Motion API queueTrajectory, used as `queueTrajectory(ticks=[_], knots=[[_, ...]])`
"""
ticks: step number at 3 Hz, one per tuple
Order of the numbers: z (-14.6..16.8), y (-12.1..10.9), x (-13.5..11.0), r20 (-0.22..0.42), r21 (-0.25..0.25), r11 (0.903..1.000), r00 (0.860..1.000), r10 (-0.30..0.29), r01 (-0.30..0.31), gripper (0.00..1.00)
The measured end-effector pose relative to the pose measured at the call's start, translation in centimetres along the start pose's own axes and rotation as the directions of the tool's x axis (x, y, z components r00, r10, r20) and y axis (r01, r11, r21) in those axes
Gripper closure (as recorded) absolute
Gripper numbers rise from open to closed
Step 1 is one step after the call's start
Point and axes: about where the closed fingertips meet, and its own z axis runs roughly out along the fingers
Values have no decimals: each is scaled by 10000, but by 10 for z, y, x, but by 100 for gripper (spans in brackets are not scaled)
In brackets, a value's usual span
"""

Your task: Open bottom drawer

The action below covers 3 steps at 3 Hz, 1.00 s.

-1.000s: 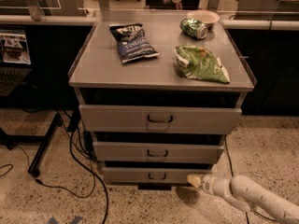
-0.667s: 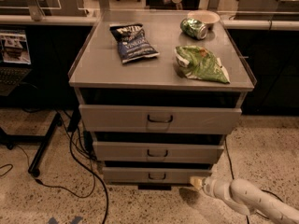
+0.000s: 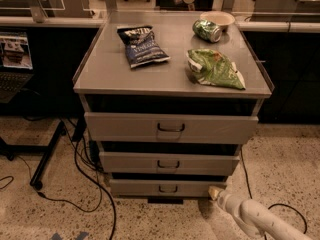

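White arm (image 3: 260, 220) stretches low over the floor from the right, its gripper (image 3: 215, 192) at the right end of the bottom drawer (image 3: 140, 188), lowest in the cabinet (image 3: 170, 79); whether the claw is wide or closed, I cannot tell.

Matt metal bottom drawer (image 3: 135, 188), smooth pale pincer (image 3: 214, 192) at its corner

Grey bottom drawer (image 3: 140, 188), narrowest front w/ small dark loop handle (image 3: 168, 188) at ctr, claw (image 3: 215, 192) at its rt end.

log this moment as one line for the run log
task: open bottom drawer | gripper: low, by drawer front's right end | handle: centre, not held | top: blue chip bag, green chip bag, green can, bowl
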Motion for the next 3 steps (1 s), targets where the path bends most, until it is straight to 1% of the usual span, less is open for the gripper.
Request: queueTrajectory(ticks=[1,2,3], knots=[[0,1,1,-27,-8,10000,10000,1,-1,100],[41,10,-9,343,52,10000,9994,-62,61,100],[41,10,-9,343,52,10000,9994,-62,60,100]])
